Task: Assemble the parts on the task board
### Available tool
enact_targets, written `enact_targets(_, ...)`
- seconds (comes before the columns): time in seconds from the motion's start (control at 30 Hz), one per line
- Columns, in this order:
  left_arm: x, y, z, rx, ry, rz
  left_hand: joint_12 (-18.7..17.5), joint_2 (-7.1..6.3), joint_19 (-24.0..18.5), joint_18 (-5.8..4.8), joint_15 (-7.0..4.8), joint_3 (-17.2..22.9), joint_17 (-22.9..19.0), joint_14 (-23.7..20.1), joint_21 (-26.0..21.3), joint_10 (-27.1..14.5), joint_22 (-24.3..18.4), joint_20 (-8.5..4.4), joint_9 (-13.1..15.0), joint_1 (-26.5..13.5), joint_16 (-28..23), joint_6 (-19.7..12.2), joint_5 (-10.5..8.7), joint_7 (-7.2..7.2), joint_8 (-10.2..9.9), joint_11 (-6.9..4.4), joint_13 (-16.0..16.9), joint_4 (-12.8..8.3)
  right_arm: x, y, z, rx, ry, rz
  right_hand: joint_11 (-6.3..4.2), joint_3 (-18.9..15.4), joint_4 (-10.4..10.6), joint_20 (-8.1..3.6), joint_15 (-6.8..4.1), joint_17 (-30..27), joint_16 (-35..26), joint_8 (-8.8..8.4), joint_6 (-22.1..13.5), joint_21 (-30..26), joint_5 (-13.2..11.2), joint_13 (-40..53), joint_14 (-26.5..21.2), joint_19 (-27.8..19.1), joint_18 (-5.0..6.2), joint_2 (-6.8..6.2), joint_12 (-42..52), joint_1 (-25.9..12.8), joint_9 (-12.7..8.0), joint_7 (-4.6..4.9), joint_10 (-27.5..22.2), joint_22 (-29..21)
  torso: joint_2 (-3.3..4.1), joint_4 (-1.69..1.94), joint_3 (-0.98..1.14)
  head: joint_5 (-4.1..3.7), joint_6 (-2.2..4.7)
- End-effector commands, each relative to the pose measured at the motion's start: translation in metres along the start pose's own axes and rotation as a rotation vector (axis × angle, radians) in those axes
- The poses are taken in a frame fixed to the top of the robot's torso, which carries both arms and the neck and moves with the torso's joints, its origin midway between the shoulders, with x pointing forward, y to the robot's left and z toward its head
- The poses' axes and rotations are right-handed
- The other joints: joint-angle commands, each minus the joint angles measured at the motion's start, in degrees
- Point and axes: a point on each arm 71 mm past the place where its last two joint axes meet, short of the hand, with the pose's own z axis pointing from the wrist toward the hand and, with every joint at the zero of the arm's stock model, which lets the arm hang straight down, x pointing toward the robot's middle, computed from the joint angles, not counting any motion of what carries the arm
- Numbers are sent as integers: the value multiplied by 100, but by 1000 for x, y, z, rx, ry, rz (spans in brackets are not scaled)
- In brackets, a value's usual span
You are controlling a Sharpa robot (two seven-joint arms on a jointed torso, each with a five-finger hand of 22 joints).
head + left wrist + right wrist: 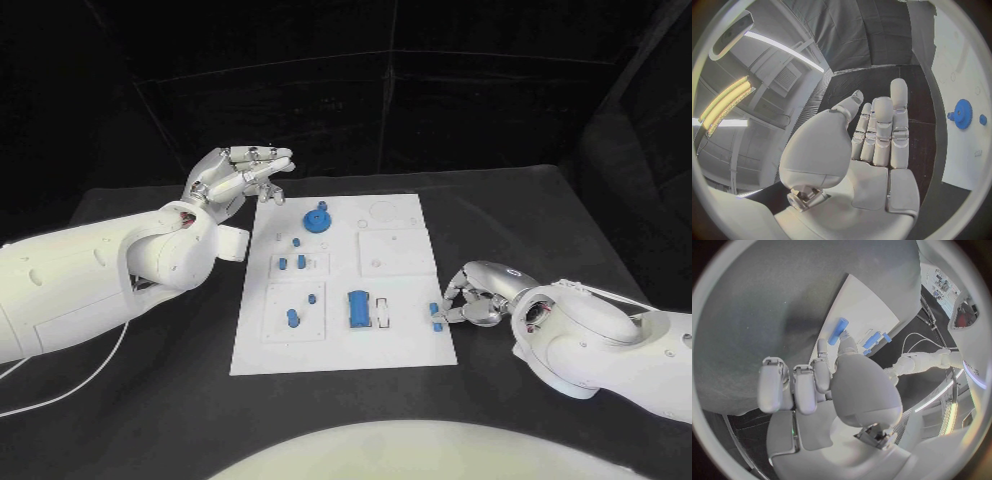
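Blue part between fingers

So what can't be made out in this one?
- Right hand: whether it grips the small blue part at the task board edge; its thumb hides the contact in the right wrist view.
- Small blue parts: shapes too small, head view.
- Blue gear: distorted, left wrist view.

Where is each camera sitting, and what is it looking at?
Head view: on the robot's head, looking down at the task board; both arms show.
Left wrist view: behind the left hand, facing the board's edge.
Right wrist view: behind the right hand, pinching a blue part.
Head and left wrist views share the blue gear.
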Motion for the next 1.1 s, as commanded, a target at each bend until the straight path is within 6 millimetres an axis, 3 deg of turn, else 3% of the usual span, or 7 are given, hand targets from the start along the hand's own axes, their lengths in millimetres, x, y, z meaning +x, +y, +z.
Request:
enact_targets(0.03, 0, -1, 0, 9, 2, -5, 24, 10, -24, 77, 5, -32, -1, -38, -29, -48, -9, 13, -9, 48, -12, -17, -3, 13, 28, 3, -8, 11, 3, 2, 1, -8, 21, -43, -32, 2, -61, -14, -54, 383, 39, -28, 51, 35, -7, 232, 387, 43, 30, 35, 39, 102, 14, -8, 90, 418, -2, 2, 2, 7, -2)
enact_targets(0.63, -1, -2, -1, 9, -2, -4, 28, 10, -22, 77, 6, -37, -7, -39, -31, -53, -12, 13, -10, 49, -12, -23, -3, 14, 28, 4, -10, 11, 19, 11, 6, -44, 67, -152, -45, 100, -234, -31, -67, 407, 50, -74, 75, 35, -259, 229, 385, 45, 29, 121, 24, 355, 51, -20, 75, 428, -1, -1, -1, 38, -27)
enact_targets(0.87, -1, -2, -1, 8, -2, -4, 30, 10, -22, 77, 6, -39, -11, -40, -33, -57, -13, 13, -10, 50, -12, -25, -2, 15, 28, 4, -10, 11, 20, 16, 7, -64, 52, -206, -63, 375, -502, -45, -87, 425, 56, -135, 76, 38, -263, 224, 385, 50, 28, 255, 0, 780, 46, -33, 45, 439, -2, -2, 4, 58, -36)
enact_targets(0.93, -1, -2, -1, 8, -2, -3, 30, 10, -22, 77, 6, -39, -11, -40, -33, -57, -13, 13, -10, 50, -12, -25, -2, 15, 28, 4, -10, 11, 19, 17, 6, -69, 46, -212, -66, 539, -600, -57, -90, 438, 62, -167, 95, 47, -130, 226, 387, 60, 24, 303, -6, 916, 36, -23, 32, 454, -1, 0, 4, 59, -37)
enact_targets(1.1, -1, -2, -1, 8, -3, -3, 30, 10, -22, 77, 6, -39, -11, -40, -33, -57, -13, 13, -10, 50, -12, -25, -2, 15, 28, 4, -10, 11, 17, 20, 2, -78, 27, -195, -74, 767, -608, -57, -89, 483, 85, -228, 143, 84, 351, 242, 395, 98, 10, 270, 10, 835, 25, -35, 49, 508, -10, 5, 2, 56, -37)
